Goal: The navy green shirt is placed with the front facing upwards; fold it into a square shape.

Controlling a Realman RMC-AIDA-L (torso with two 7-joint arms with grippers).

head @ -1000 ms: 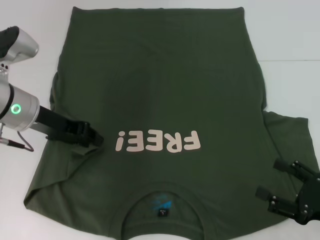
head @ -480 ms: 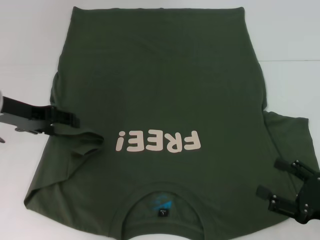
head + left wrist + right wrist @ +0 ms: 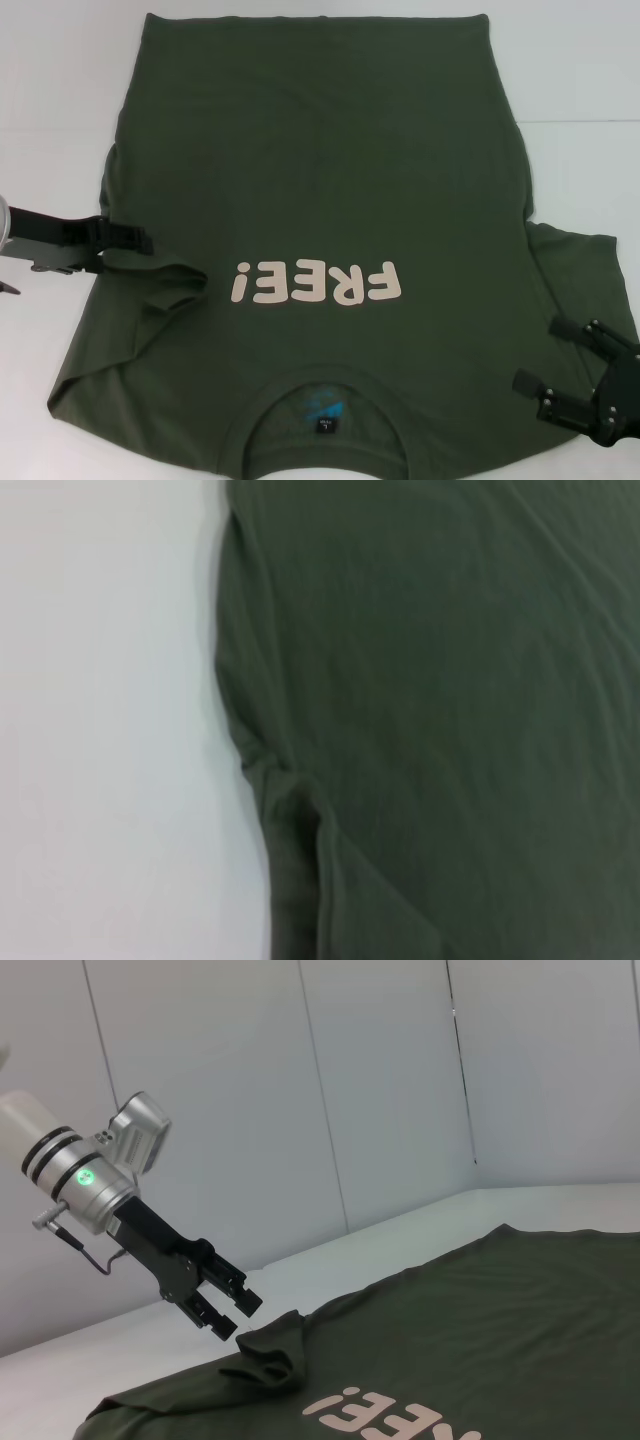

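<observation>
The navy green shirt (image 3: pixel 320 200) lies flat, centre table, "FREE!" lettering (image 3: pixel 318 284) up: soft, limp, light cotton, likely to sag, so pinch a seam or hem. Its left sleeve (image 3: pixel 165 285) sits rumpled at nine o'clock beside the left gripper (image 3: pixel 135 240), slightly parted, empty. Right gripper (image 3: pixel 560 365) waits at four o'clock, spread wide, holding nothing.

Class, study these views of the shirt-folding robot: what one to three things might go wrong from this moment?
1. The left sleeve lies bunched on the shirt, a raised ridge rather than a flat fold; later folds may come out lumpy and not square.
2. The left gripper, open at the shirt's edge, might snag the cloth and drag it askew.
3. The right sleeve is still spread out; the right gripper, open beside it, might catch only one layer.
</observation>
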